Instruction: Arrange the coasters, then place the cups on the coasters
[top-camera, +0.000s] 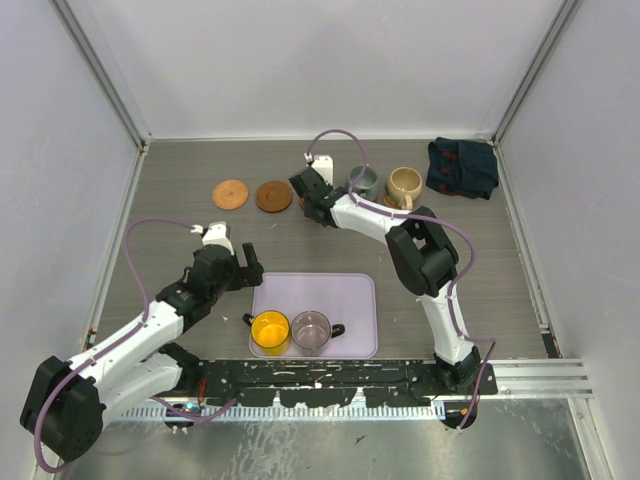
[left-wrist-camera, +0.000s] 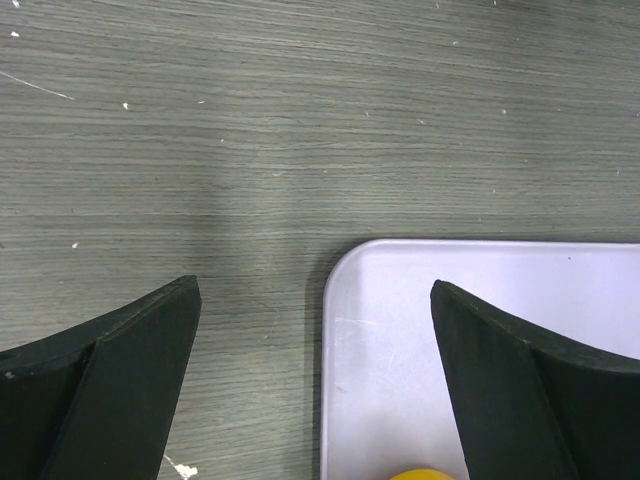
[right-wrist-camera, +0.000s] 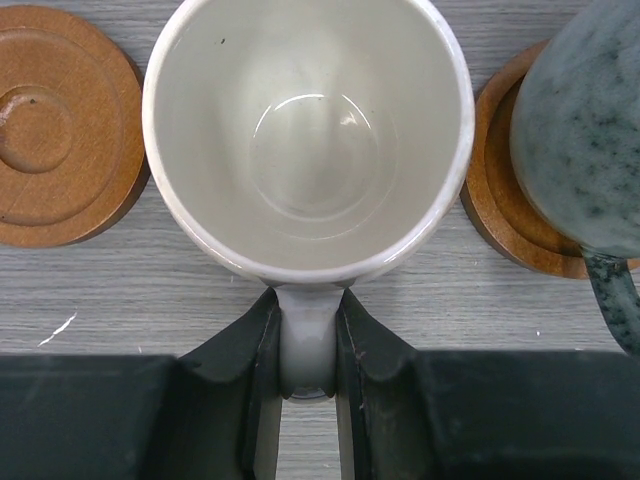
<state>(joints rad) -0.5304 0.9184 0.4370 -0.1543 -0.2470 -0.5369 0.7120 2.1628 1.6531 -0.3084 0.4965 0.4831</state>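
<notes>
My right gripper (right-wrist-camera: 308, 312) is shut on the handle of the cream-white cup (right-wrist-camera: 308, 140), which is upright between two coasters. One bare coaster (right-wrist-camera: 62, 125) lies to its left. The other coaster (right-wrist-camera: 500, 215) on the right carries the grey-green cup (right-wrist-camera: 585, 130). In the top view the right wrist (top-camera: 315, 188) covers most of the cream cup. Two bare coasters (top-camera: 230, 194) (top-camera: 274, 196) lie left of it, and the beige cup (top-camera: 404, 185) stands right of the grey-green cup (top-camera: 362, 181). My left gripper (top-camera: 250, 268) is open over the corner of the lavender tray (left-wrist-camera: 420, 300).
The lavender tray (top-camera: 345, 295) near the front holds the yellow cup (top-camera: 270, 331) and the purplish glass cup (top-camera: 311, 331). A dark blue folded cloth (top-camera: 462, 166) lies at the back right. Walls enclose the table on three sides.
</notes>
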